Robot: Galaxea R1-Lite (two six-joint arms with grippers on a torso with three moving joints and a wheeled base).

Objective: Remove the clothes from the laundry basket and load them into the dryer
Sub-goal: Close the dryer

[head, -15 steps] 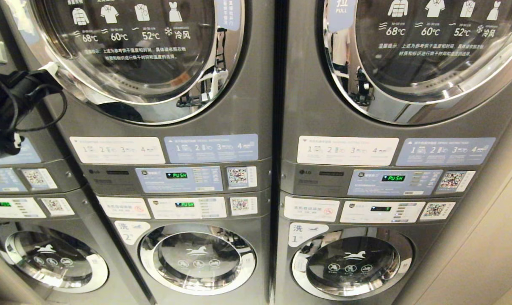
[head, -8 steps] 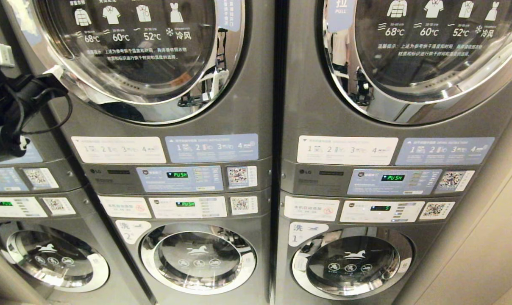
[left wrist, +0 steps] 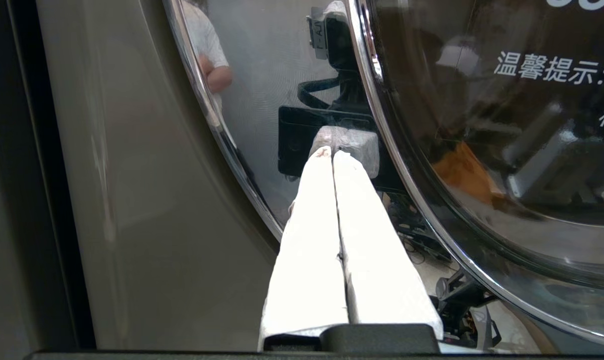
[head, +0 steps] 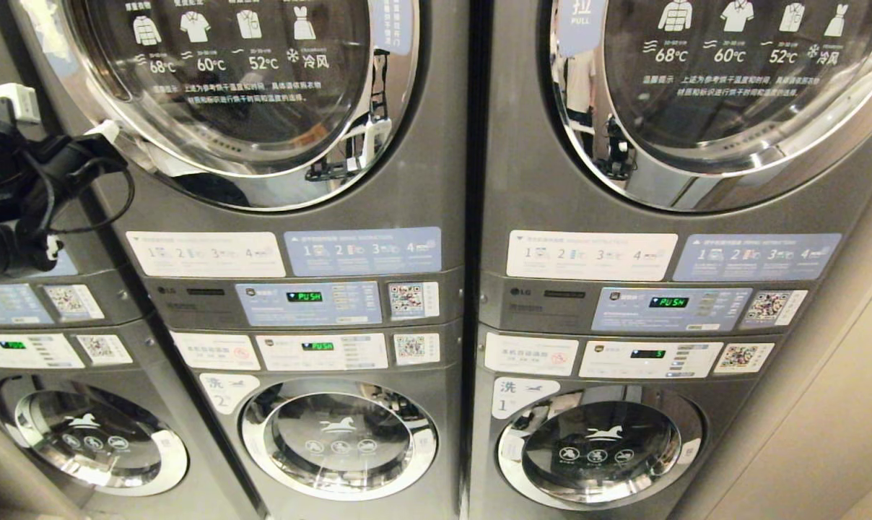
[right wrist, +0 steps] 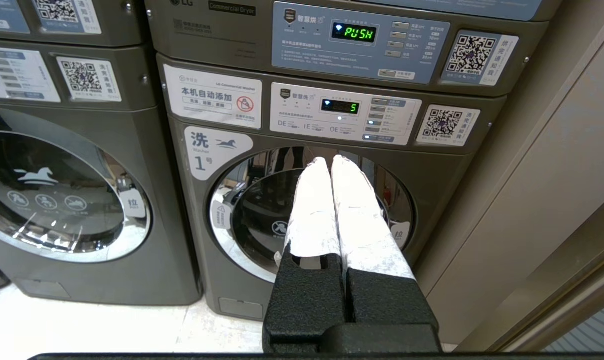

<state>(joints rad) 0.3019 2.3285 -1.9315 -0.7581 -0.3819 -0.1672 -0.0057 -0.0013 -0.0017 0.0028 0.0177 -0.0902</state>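
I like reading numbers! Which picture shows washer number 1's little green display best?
The right wrist view: washer 1's display is close and sharp there, reading 5. The head view shows that display smaller, the digit harder to read. The left wrist view misses it, showing only a dryer door.

Washers point(head: 338, 440) below; QR stickers point(head: 411, 300).

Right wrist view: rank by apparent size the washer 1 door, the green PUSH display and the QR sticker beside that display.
1. Washer 1 door, by far the largest.
2. QR sticker.
3. PUSH display, much smaller than the sticker.
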